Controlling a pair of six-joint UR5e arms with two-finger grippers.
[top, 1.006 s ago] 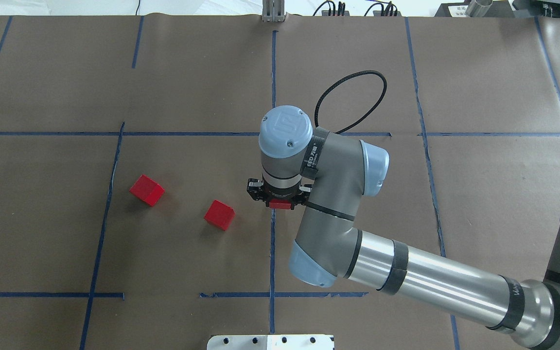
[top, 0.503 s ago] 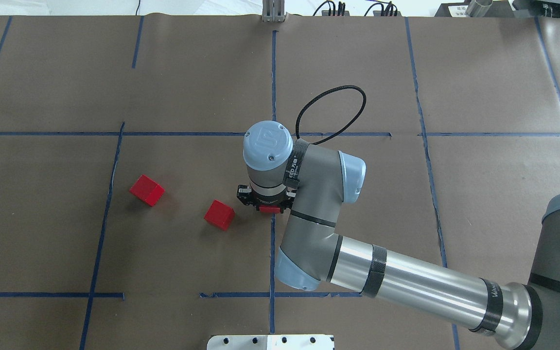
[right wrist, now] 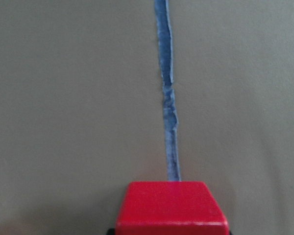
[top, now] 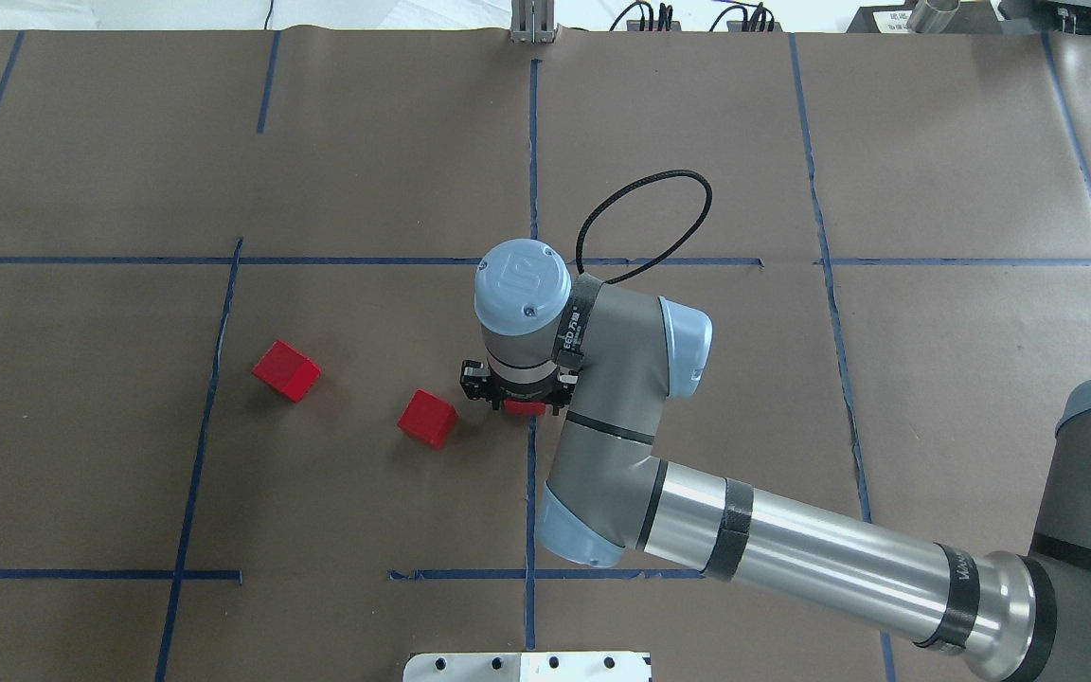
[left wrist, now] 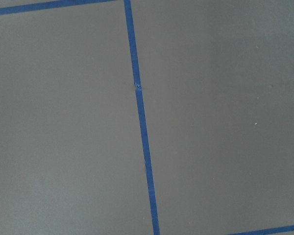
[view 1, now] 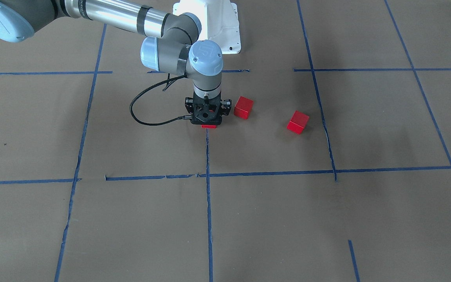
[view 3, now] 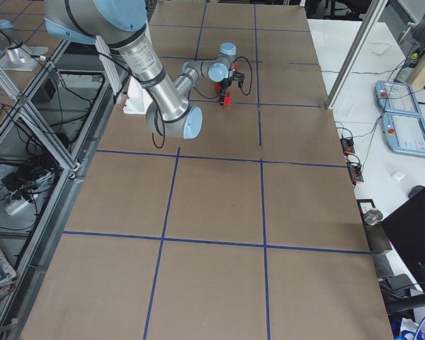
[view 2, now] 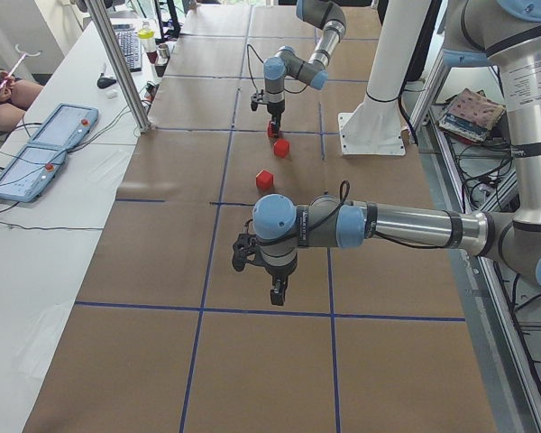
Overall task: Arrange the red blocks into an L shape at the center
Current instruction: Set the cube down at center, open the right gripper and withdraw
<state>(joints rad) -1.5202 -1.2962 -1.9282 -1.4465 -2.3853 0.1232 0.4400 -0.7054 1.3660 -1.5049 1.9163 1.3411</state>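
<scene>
My right gripper is opening around a red block, low over the long blue tape line that splits the center cell. I cannot tell if the block touches the paper. It also shows in the front view and at the bottom of the right wrist view. Two more red blocks lie loose in the cell's left half, one close by and one further left. My left gripper hangs open over bare paper, seen only in the left side view.
The robot's white base sits at the near table edge. A black cable loop stands out from the right wrist. A metal post stands at the far edge. Operator tablets lie on the side table.
My right gripper moved left and down with the red block toward the middle tape line, closer to the nearest loose block, then almost stopped. The two loose blocks have not moved.
</scene>
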